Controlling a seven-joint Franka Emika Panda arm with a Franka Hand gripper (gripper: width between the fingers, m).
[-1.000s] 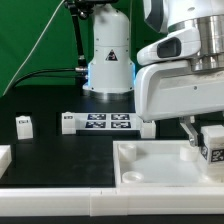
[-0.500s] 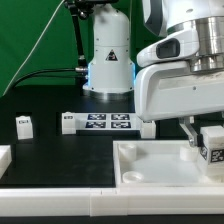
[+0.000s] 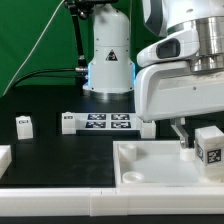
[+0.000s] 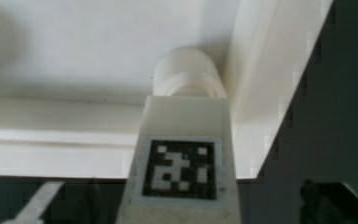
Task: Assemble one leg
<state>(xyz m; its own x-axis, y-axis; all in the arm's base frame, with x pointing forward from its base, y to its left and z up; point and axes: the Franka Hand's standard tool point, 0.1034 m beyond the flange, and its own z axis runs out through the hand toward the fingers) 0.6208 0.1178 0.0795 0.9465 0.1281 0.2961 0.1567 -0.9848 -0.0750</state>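
My gripper (image 3: 197, 138) hangs at the exterior view's right over the white tray (image 3: 150, 172). It is open around a white leg (image 3: 209, 146) whose tag faces the camera, at the tray's near right part. In the wrist view the leg (image 4: 185, 160) runs out from between my fingers (image 4: 322, 200), tag up. Its rounded end points at the tray's inner corner (image 4: 87, 70). A second small white leg (image 3: 24, 124) stands on the black table at the exterior view's left.
The marker board (image 3: 100, 122) lies behind the tray at mid table. A white robot base (image 3: 108, 55) stands at the back. A white part edge (image 3: 4, 156) shows at the far left, and a white strip (image 3: 60, 205) runs along the front.
The leg has shifted slightly toward the exterior view's left. My gripper has opened wider. Nothing else has moved.
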